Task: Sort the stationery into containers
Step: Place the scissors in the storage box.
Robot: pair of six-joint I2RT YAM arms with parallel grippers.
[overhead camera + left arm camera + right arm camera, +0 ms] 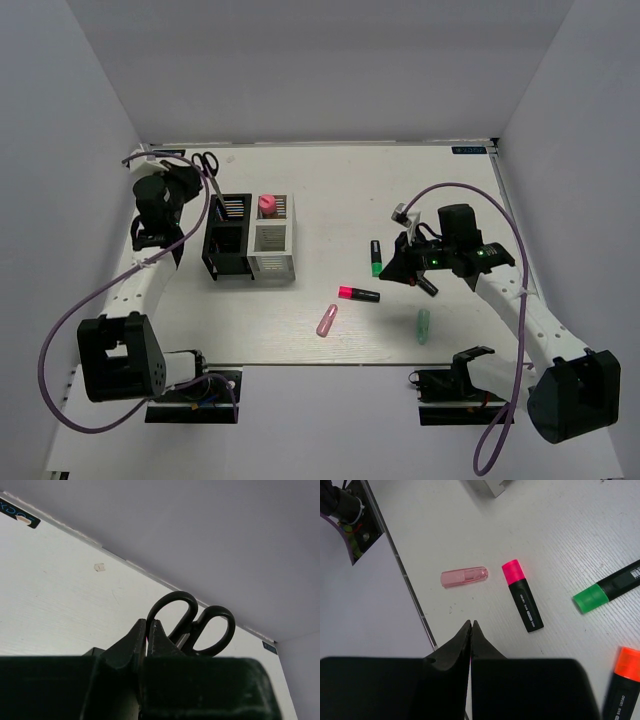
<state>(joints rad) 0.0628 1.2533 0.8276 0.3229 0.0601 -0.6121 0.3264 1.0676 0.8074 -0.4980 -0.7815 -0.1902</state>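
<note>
Black-handled scissors [205, 162] stand blades-down in the black organizer, and their handles show just past my shut, empty left gripper [147, 622] [192, 177]. A black organizer [228, 238] and a white organizer [272, 240] stand side by side. A fat pink marker [267, 206] stands in the white one's far compartment. My right gripper [392, 268] [471, 623] is shut and empty above the table. Near it lie a pink-capped highlighter [522, 595] [358, 293], a green-capped one [607, 591] [376, 257], an orange-capped one [622, 680], a pale pink stick [464, 576] [327, 320] and a mint stick [423, 325].
White walls close in the table at the left, back and right. The table's near edge [412, 597] runs just in front of the pale pink stick. The arm bases and their cables sit at the near edge.
</note>
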